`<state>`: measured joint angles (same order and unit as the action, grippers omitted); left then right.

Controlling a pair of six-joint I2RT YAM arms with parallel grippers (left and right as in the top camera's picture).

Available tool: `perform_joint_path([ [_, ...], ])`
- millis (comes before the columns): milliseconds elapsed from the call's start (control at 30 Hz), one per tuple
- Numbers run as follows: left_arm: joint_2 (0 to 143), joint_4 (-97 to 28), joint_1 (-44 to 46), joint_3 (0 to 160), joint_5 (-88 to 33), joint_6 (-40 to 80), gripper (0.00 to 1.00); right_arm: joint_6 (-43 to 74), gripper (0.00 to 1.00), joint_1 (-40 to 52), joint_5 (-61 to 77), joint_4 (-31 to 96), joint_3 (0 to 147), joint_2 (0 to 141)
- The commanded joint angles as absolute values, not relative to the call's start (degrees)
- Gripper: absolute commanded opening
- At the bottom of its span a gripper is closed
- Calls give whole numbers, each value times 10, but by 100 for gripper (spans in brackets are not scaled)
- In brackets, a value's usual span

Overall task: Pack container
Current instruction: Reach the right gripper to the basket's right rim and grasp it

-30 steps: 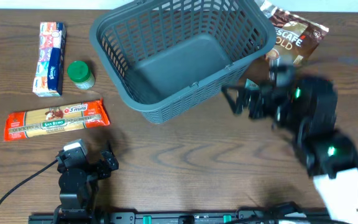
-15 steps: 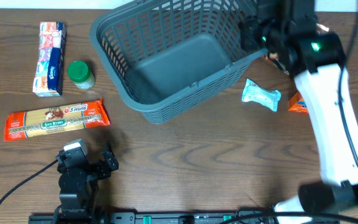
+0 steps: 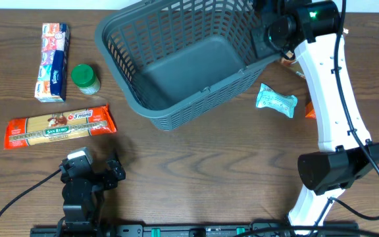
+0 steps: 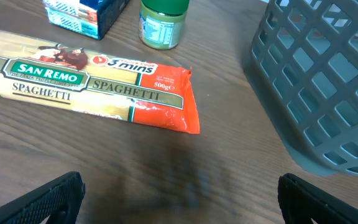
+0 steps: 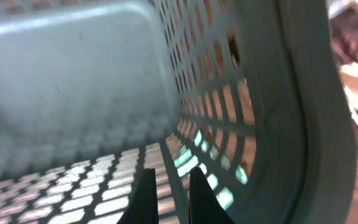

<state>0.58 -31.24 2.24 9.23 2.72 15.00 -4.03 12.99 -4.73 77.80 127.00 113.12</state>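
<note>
The container, a dark grey-blue lattice basket (image 3: pixel 118 78), sits tilted at the back middle of the table. My right gripper (image 3: pixel 263 27) hangs over the basket's right rim, its arm stretching up from the front right. In the right wrist view its fingers (image 5: pixel 173 194) are shut, pointing into the basket (image 5: pixel 73 81) beside the lattice wall, with nothing seen held. At the front left, my left gripper (image 3: pixel 91 166) rests low over the table. Its fingers (image 4: pixel 179 200) are wide open and empty, and the basket's corner (image 4: pixel 319 81) lies to its right.
Left of the basket lie a tissue pack (image 3: pixel 52 62), a green-lidded jar (image 3: pixel 85 78) and a red spaghetti packet (image 3: pixel 59 127). A teal packet (image 3: pixel 276 100) and part of an orange item (image 3: pixel 310 110) lie right of the basket, by the right arm.
My right arm swung from above the table at the basket's right over to the basket's far right rim, and its gripper went from open to shut. The left arm has not moved.
</note>
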Motion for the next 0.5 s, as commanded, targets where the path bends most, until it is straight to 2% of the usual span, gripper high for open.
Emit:
perform_joint_path([
  [0, 2, -312, 19, 84, 25, 147, 98, -48, 1, 138, -74, 805, 1289, 1131],
  [467, 2, -312, 19, 84, 25, 147, 98, 8, 1, 174, -92, 932, 1289, 1131],
])
